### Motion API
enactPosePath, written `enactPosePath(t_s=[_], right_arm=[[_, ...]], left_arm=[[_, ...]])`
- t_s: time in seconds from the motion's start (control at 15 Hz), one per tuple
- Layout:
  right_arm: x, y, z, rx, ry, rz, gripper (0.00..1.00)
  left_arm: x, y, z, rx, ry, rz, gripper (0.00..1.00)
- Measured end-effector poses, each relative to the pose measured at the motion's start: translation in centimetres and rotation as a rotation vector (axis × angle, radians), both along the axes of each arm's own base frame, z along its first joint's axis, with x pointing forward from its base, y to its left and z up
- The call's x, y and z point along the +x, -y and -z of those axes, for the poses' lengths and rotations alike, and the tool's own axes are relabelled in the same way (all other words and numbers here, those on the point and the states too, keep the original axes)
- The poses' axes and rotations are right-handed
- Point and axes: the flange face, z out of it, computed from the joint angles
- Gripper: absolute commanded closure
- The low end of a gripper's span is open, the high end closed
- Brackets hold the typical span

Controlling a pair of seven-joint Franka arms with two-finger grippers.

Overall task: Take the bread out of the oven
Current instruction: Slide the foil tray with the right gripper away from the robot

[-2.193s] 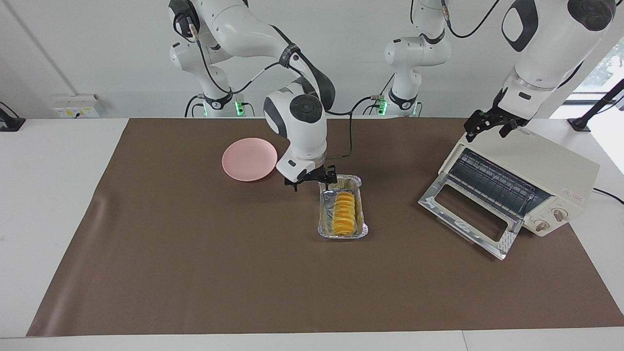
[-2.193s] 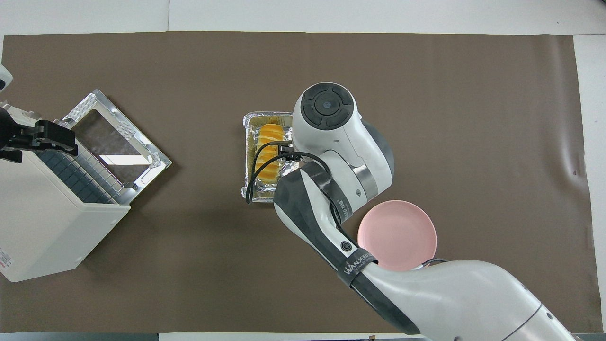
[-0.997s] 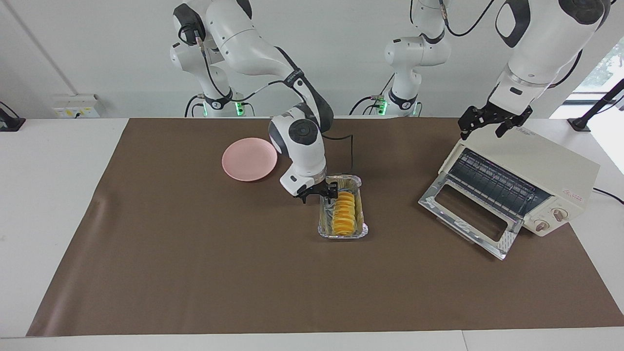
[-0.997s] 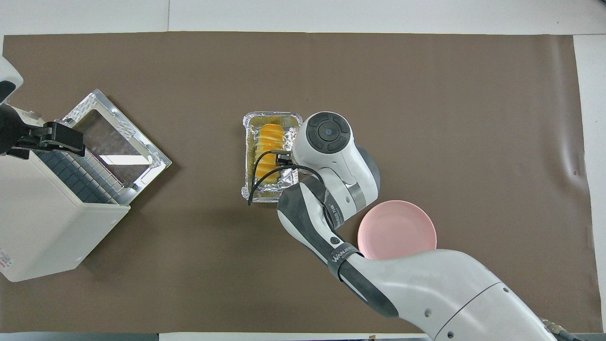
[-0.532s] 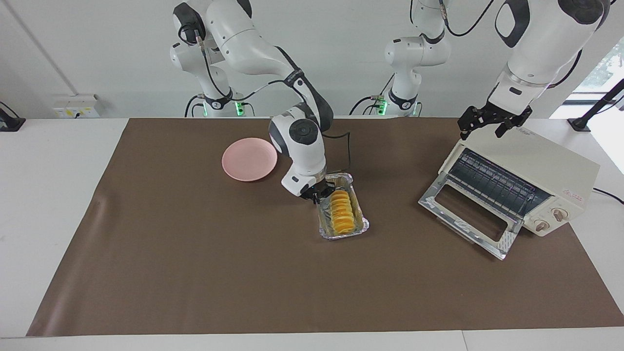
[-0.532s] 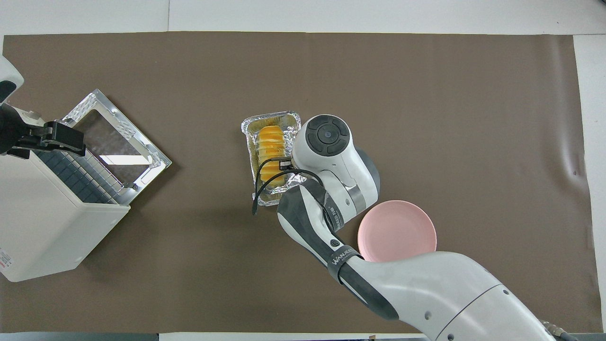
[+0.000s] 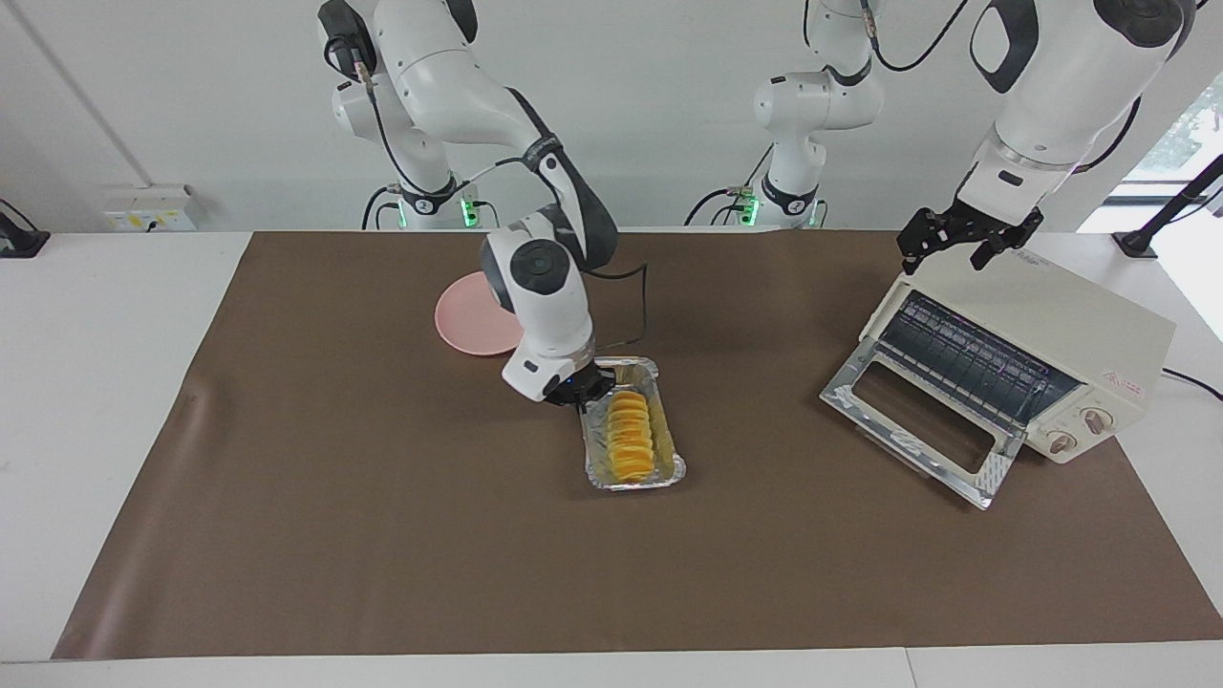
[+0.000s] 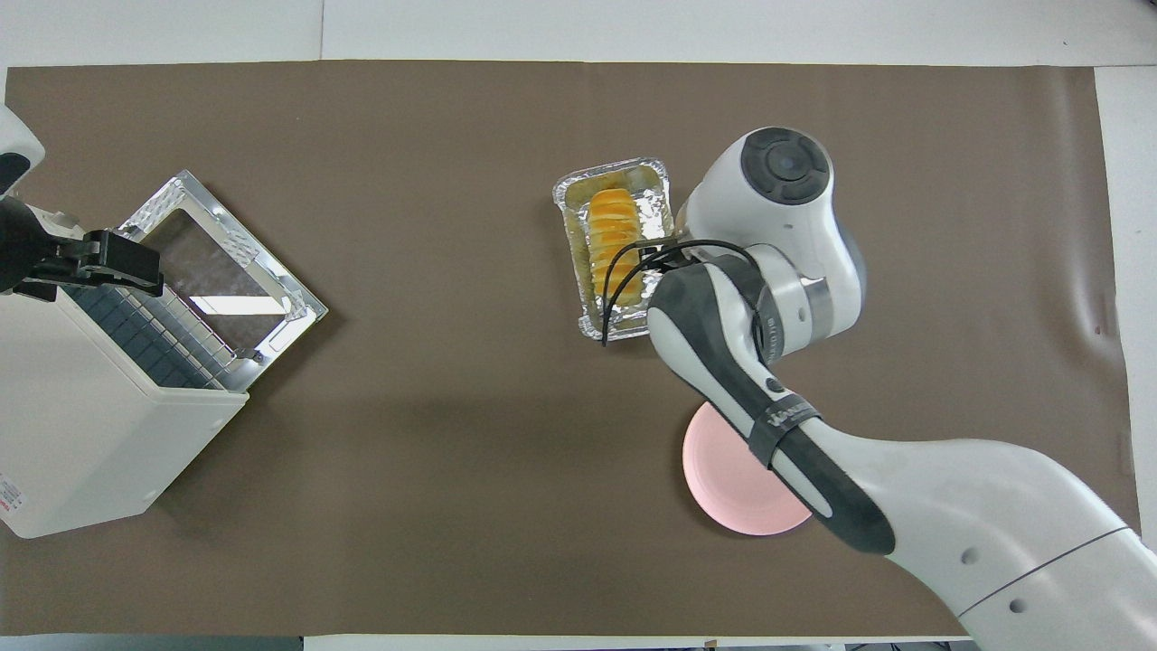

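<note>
Bread [image 7: 631, 436]: you have one loaf, lying in one foil tray [image 7: 669, 470] on the brown mat, well apart from the one oven [image 7: 1070, 349], whose door [image 7: 919, 428] hangs open. One pink plate [image 7: 463, 330] sits nearer to the robots than the tray. Your right gripper [image 7: 578, 393] is pinching the tray's rim on one of its long sides. Your left gripper [image 7: 960, 244] waits over the oven's top, its fingers spread.
</note>
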Motion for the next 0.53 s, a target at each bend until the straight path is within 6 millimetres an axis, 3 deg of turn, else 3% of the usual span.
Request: enactPosePath(t_s=[0.2, 0.27, 0.4, 0.47, 0.53], right_arm=[[1.1, 9.5, 0.8, -0.005, -0.037, -0.022, 1.0], [0.7, 11.4, 1.6, -0.007, -0.055, -0.014, 1.0], [0.0, 13.0, 2.4, -0.009, -0.075, 0.001, 1.0], [-0.2, 13.2, 2.5, -0.01, -0.077, 0.003, 0.83], [-0.4, 13.2, 2.4, -0.01, -0.078, 0.003, 0.34]], left_arm=[[0.1, 0.0, 0.0, -0.001, 0.005, 0.0, 0.0], [0.1, 0.0, 0.0, -0.001, 0.005, 0.0, 0.0], [0.1, 0.0, 0.0, 0.0, 0.004, 0.0, 0.0], [0.1, 0.0, 0.0, 0.0, 0.004, 0.0, 0.0], [0.1, 0.0, 0.0, 0.0, 0.004, 0.0, 0.0]])
